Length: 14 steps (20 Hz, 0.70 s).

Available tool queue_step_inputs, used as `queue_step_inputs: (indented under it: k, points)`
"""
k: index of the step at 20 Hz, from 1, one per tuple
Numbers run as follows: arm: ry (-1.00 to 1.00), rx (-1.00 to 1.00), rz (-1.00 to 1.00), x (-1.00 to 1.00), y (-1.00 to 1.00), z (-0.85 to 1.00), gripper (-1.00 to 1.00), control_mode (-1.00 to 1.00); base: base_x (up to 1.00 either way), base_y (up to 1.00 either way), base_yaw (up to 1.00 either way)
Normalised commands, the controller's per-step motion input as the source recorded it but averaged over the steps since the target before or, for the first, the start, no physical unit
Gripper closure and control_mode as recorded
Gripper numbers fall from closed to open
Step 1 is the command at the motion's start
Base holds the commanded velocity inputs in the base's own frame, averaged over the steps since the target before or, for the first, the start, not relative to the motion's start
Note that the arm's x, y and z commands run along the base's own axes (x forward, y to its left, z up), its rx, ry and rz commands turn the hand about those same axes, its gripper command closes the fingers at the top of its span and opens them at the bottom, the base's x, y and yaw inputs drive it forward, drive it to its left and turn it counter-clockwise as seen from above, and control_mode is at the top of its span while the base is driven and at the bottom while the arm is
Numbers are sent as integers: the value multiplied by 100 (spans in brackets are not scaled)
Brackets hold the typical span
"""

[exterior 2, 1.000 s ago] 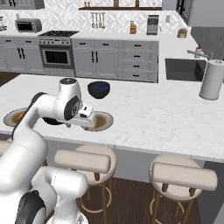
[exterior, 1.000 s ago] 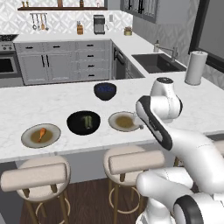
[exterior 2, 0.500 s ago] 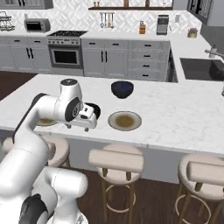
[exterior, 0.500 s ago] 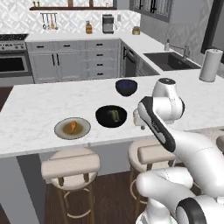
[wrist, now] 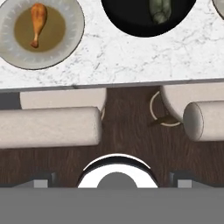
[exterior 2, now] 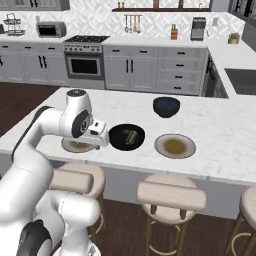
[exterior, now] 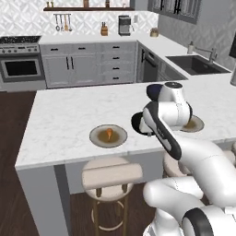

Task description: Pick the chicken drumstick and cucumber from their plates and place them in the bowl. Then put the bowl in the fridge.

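The gripper (exterior 2: pixel 101 135) hangs over the near edge of the island counter (exterior: pixel 64 117), its jaws spread wide with nothing between them. In the hand view the finger tips sit at the bottom corners (barely showing), over dark floor and two padded stools (wrist: pixel 48 126).

Ahead of the hand, at the top of the hand view, lies the marble counter top. Ahead and to its left sits a plate (wrist: pixel 72 33) carrying the chicken drumstick (wrist: pixel 37 23), fat end away from the hand, thin bone end pointing back toward it. Ahead and slightly right is the black bowl (wrist: pixel 131 22), with the cucumber (wrist: pixel 159 11) lying inside it.

In the right base view the bowl (exterior 2: pixel 116 138) is just beside the gripper, and the second plate (exterior 2: pixel 175 145) sits bare beyond the bowl. Farther back on the counter stands a smaller dark bowl (exterior 2: pixel 166 106).
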Motion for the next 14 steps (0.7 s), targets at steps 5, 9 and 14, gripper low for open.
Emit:
queue_step_inputs:
  k: [5, 9, 14]
  points:
    - [0, 0, 0, 0, 0, 0, -100, 100, 44, 0, 0]
    - [0, 0, 0, 0, 0, 0, -100, 100, 37, 2, 0]
    - [0, -1, 0, 22, 78, 0, -100, -100, 0, 0, 0]
